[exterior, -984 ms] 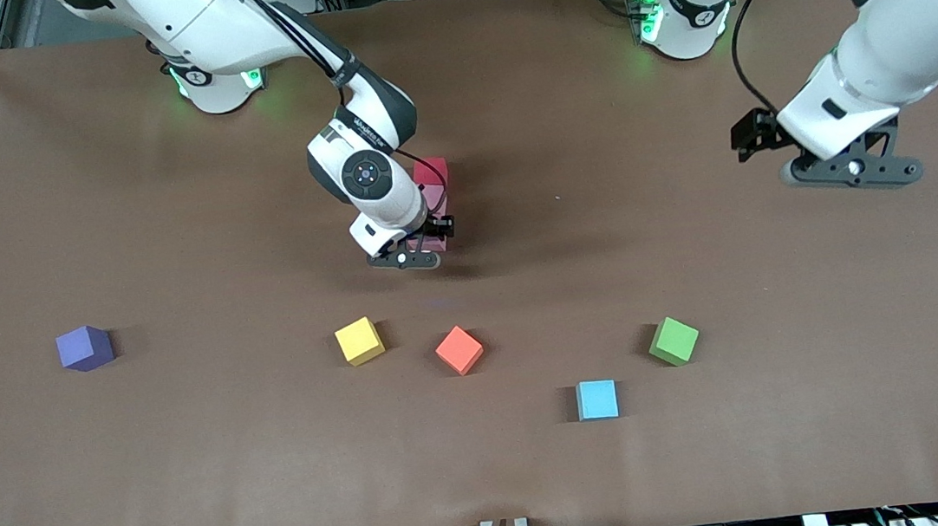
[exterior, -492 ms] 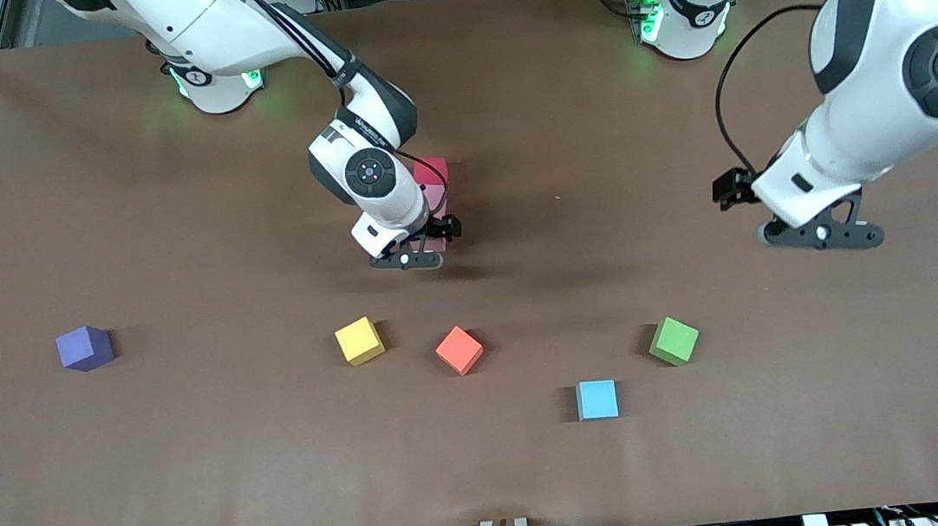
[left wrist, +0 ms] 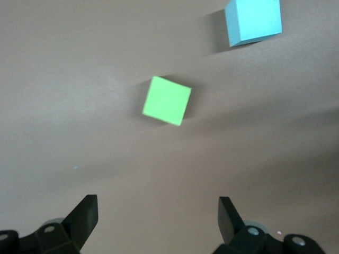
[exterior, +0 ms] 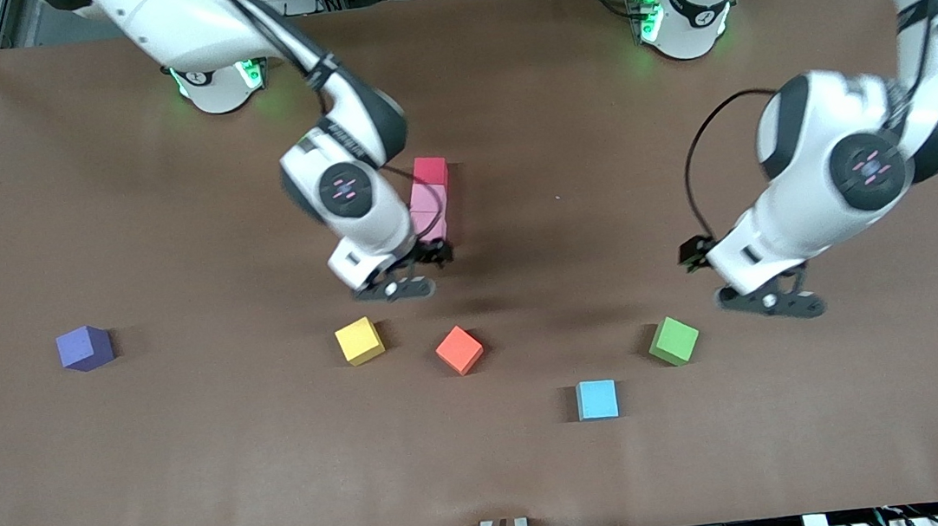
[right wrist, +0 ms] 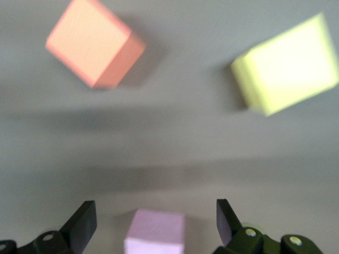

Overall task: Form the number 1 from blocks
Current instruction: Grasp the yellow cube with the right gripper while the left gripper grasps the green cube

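Pink block (exterior: 429, 228) — half-hidden by right end effector (exterior: 398, 288)

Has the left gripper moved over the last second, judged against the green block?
Yes. The left gripper, open, has come down toward the front camera and now hangs high above the table, still short of the green block, which has not moved.

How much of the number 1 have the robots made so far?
Done: a red block and two pink blocks sit in a line. In hand: nothing; the open right gripper is over the table beside them, the open left gripper high over the table, still short of the green block. Left: five loose blocks.
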`<state>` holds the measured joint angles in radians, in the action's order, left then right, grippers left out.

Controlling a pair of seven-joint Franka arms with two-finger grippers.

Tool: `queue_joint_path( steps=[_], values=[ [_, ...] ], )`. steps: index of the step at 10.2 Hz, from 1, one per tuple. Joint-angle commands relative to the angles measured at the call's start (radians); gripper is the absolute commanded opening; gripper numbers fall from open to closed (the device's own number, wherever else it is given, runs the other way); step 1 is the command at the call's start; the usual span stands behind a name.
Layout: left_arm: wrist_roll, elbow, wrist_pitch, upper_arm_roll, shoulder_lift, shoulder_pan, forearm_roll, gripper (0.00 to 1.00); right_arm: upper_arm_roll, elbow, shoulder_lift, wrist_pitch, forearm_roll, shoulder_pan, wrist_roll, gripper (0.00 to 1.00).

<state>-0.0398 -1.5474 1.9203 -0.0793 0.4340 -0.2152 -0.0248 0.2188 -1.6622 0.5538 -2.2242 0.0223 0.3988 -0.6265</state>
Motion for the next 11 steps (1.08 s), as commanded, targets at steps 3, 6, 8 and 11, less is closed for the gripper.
queue_joint_path(
  steps=[3, 6, 8, 11],
  values=[
    [0.032, 0.085, 0.089, 0.009, 0.129, -0.018, 0.005, 1.00, -0.047, 0.038, 0.050, -0.002, 0.044, -0.115, 0.332, 1.00],
    [0.153, 0.092, 0.184, 0.013, 0.224, -0.015, -0.015, 1.00, -0.047, 0.047, 0.107, -0.087, 0.048, -0.117, 0.447, 1.00],
    [0.210, 0.127, 0.204, 0.016, 0.271, -0.007, -0.020, 1.00, -0.047, 0.047, 0.123, -0.103, 0.047, -0.112, 0.453, 1.00],
    [0.351, 0.135, 0.229, 0.036, 0.292, -0.003, -0.018, 1.00, -0.048, 0.042, 0.135, -0.144, 0.056, -0.106, 0.476, 1.00]
  ],
)
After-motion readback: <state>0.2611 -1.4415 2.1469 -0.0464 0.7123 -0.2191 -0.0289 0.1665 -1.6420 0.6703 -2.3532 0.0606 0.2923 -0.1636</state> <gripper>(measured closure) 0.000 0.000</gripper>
